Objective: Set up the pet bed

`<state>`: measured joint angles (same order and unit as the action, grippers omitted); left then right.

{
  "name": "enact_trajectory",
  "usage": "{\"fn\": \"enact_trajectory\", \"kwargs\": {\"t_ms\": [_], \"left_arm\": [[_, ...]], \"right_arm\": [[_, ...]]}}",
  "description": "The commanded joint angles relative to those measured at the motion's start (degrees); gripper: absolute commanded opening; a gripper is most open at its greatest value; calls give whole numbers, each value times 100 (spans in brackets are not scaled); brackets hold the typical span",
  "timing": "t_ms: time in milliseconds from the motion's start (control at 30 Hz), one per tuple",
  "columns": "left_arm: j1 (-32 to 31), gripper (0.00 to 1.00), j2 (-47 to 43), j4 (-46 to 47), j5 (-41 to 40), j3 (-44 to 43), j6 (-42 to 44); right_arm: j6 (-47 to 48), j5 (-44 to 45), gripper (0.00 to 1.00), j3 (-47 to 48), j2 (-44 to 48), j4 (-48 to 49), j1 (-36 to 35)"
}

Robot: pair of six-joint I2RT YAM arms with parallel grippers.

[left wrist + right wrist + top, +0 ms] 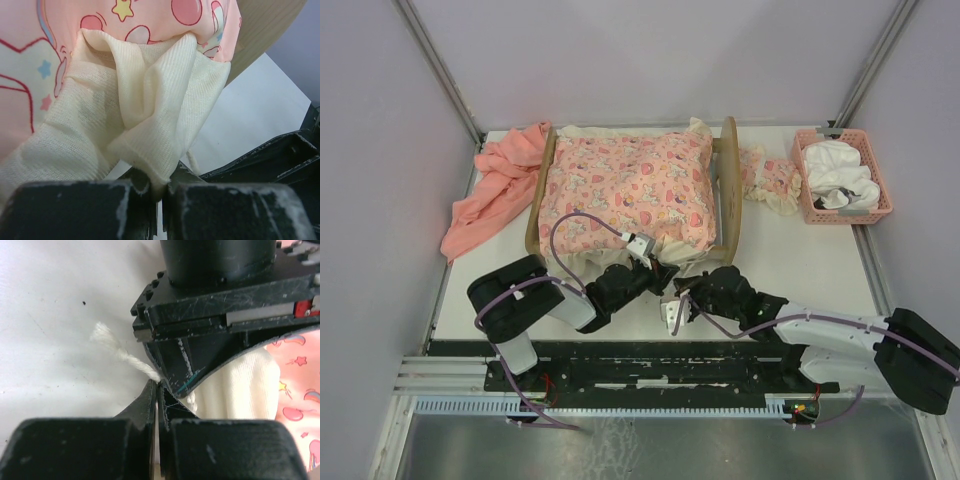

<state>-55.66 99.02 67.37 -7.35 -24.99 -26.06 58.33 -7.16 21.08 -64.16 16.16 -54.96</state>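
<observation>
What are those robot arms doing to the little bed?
They are fixing up the pet bed. A pink cartoon-print cushion already lies on it. The left gripper is shut on the cushion's cream edge at the near side of the bed. Right beside it, the right gripper is shut on a white cord. A pink cloth lies left of the bed, and a small pillow and a basket sit to its right.

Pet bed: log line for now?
left hand: shut on cream trim | right hand: shut on white cord | patterned cushion: on pet bed
</observation>
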Motion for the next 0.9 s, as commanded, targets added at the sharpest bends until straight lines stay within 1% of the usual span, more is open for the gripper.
{"fn": "enact_trajectory", "kwargs": {"t_ms": [0, 67, 133, 167, 233, 267, 400, 467, 633, 800, 867], "left_arm": [[22, 3, -252, 255, -94, -47, -59], [28, 3, -242, 212, -81, -56, -56], [25, 3, -215, 188, -15, -51, -57], [28, 3, -188, 173, 19, -48, -57], [22, 3, -153, 173, 69, -16, -71], [26, 5, -143, 174, 76, 12, -94], [11, 5, -73, 255, 214, 100, -165], [-5, 5, -44, 261, 295, 122, -171], [-61, 5, -33, 274, 418, 209, -171], [-122, 6, -117, 96, 489, 243, -171], [-202, 7, -75, 73, 437, 258, -146]], "right_arm": [[-709, 582, 2, -103, 426, 136, -37], [-1576, 1221, 2, -93, 732, 117, -40], [-2784, 2011, 2, -45, 1037, 90, -34], [-3367, 2487, 2, 27, 1125, -74, -30], [-4373, 3234, 2, 314, 1221, -776, -30], [-4989, 3485, 2, 412, 1248, -1080, -26], [-6500, 3887, 2, 622, 1330, -1961, -25], [-7186, 4195, 2, 644, 1357, -2215, -30], [-8037, 4272, 2, 415, 1262, -2209, -27], [-8245, 4599, 2, 26, 1349, -1735, -27], [-8358, 4664, 2, 9, 1362, -1720, -25]]}}
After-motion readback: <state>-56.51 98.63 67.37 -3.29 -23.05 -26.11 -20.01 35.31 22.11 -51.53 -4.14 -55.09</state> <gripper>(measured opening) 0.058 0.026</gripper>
